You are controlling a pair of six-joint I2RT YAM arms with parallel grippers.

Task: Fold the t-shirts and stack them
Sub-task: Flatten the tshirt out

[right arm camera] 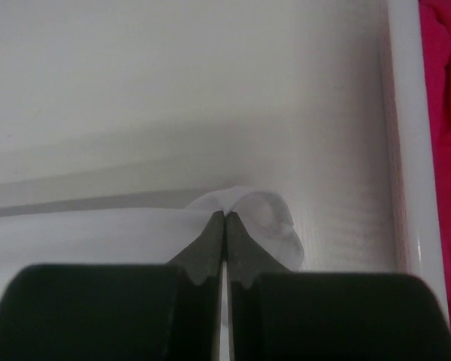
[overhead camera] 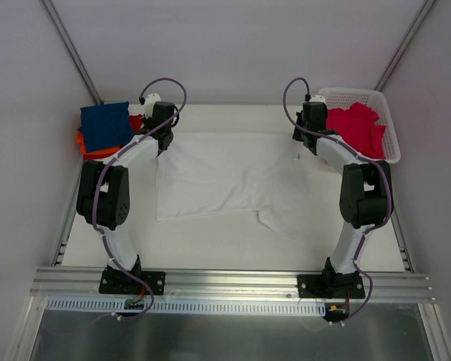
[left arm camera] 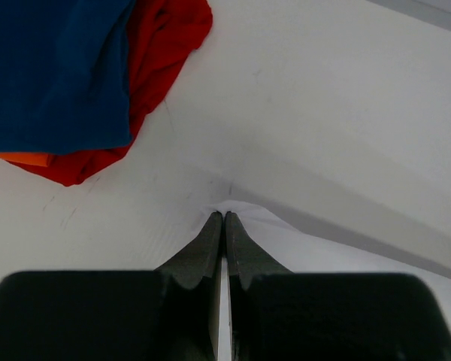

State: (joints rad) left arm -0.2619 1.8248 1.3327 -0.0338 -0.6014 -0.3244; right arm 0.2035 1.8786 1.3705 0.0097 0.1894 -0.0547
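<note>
One white t-shirt (overhead camera: 225,177), its tiny label (overhead camera: 298,157) unreadable, is pinched by the left tool (left arm camera: 223,219) and the right tool (right arm camera: 224,216). One blue t-shirt (left arm camera: 52,68) lies ahead-left of the left tool.

1. A spread t-shirt (overhead camera: 225,177) lies flat across the middle of the table (overhead camera: 210,241).
2. Folded t-shirts (overhead camera: 105,128) sit stacked at the table's far-left corner.
3. A basket (overhead camera: 393,139) at the far-right corner holds bundled t-shirts (overhead camera: 357,128).
4. The left gripper (left arm camera: 223,218) and right gripper (right arm camera: 224,214) pinch the spread t-shirt's far edge at opposite ends.
</note>
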